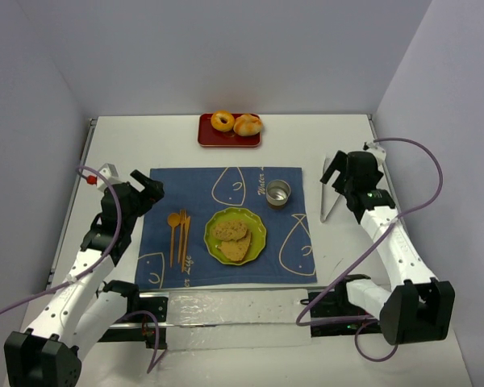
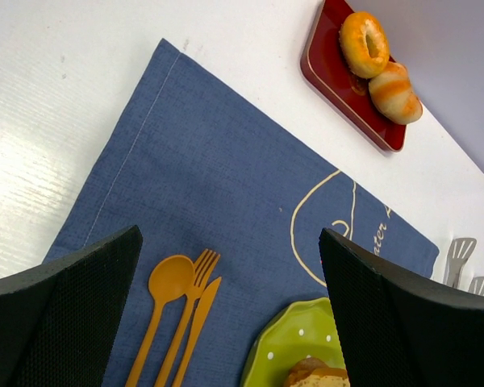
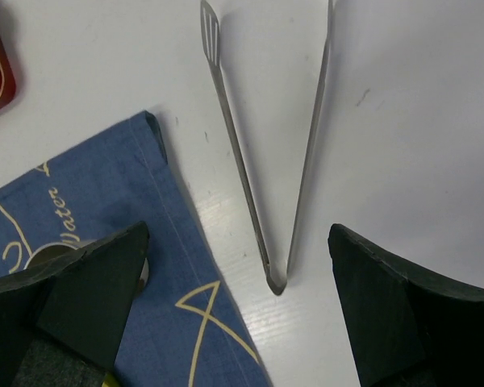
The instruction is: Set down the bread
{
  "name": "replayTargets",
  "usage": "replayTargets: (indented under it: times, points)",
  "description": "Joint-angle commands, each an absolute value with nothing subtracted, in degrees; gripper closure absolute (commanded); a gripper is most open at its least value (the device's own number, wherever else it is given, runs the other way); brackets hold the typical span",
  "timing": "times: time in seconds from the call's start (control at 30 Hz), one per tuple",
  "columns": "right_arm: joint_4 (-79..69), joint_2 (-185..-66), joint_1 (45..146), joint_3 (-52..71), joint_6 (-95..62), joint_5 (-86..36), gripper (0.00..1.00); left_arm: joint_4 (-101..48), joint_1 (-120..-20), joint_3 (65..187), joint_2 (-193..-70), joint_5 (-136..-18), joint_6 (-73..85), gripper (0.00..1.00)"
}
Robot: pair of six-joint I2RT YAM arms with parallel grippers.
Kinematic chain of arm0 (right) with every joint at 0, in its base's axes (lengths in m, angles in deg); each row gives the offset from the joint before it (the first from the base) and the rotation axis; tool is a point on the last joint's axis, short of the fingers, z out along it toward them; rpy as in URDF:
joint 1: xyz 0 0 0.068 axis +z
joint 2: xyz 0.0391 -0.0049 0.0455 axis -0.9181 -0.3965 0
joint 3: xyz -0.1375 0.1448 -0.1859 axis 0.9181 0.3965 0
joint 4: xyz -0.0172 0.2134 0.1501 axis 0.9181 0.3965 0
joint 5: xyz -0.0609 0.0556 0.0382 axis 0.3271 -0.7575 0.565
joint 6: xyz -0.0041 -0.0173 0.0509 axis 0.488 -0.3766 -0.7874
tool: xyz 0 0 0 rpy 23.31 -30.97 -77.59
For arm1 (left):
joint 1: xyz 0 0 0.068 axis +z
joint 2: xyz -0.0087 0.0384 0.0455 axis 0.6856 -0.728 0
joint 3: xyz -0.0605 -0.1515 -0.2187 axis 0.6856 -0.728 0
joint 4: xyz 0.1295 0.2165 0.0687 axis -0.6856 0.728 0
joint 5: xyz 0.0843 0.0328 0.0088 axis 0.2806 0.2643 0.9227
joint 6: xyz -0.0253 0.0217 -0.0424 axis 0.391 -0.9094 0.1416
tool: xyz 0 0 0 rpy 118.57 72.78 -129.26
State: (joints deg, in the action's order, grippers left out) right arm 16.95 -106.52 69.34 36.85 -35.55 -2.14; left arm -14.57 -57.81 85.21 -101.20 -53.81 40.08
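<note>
Black left gripper hung over the left edge of a blue mat, fingers spread wide and empty. Orange cutlery lay left of a green plate bearing both bread slices, overlapping. A metal cup stood just far-right of it. Rightmost, tongs lay on the table under the right gripper, fingers likewise spread, holding nothing.

The tongs are shiny metal, the placemat matt woven cloth, the tray glossy.
</note>
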Motion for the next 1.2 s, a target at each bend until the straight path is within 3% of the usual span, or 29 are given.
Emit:
replayTargets:
  times: [0.0,0.43,1.17]
  points:
    - [14.69,-101.34,69.46,39.55,-37.37,-2.24,0.00,-14.72,-57.70,86.52,-99.41,-51.84,39.96,0.01]
    - [12.45,-93.54,69.50,43.03,-38.31,-0.11,0.00,-13.63,-57.70,86.81,-99.12,-50.44,40.22,0.01]
    - [13.84,-92.57,69.46,43.49,-39.34,2.03,0.00,-14.25,-57.70,86.51,-99.17,-51.04,40.05,0.01]
